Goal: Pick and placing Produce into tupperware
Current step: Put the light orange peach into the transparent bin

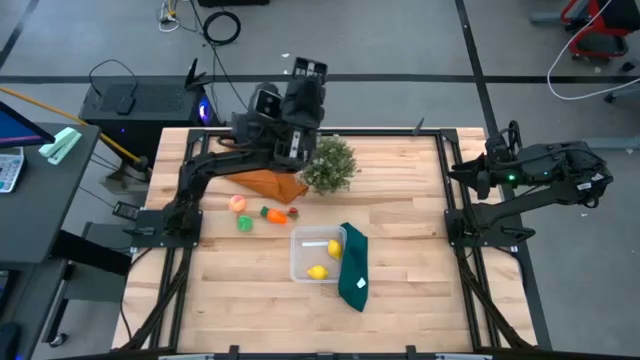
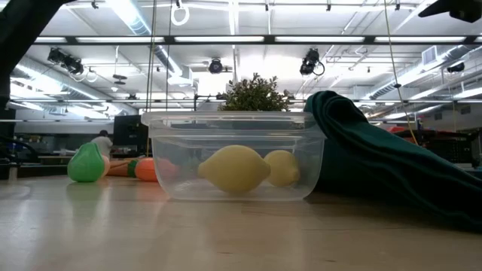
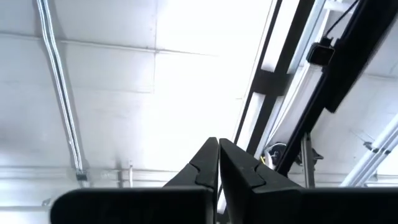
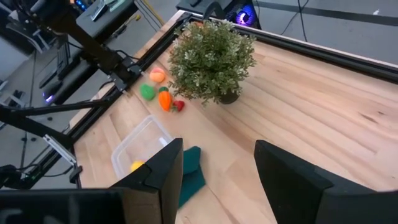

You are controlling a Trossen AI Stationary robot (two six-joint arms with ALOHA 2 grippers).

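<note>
From my seat the left gripper (image 3: 217, 163) is up high near the back edge of the table (image 1: 400, 300), pointed at the ceiling, fingers pressed together with nothing between them. Its arm is folded over the orange cloth (image 1: 268, 182).

On the wood in front of that cloth there's a little cluster of loose produce: the peach (image 1: 238, 203), the green one (image 1: 244, 223) just in front of it, then the carrot (image 1: 273, 214) with the red one (image 1: 293, 212) right beside it. None of those are in the box.

The plant (image 1: 329, 165) sits just right of the cloth near the back.

The tupperware (image 1: 300, 262) is around the middle of the table, toward the front, and both lemons are inside it: one lemon (image 1: 318, 272) at the front, the other lemon (image 1: 335, 249) by the right wall. The dark green cloth (image 1: 353, 268) lies against the tub's right side.

The right gripper (image 4: 217, 168) is parked well off by the table's right edge, up in the air, fingers partly open and holding nothing.
</note>
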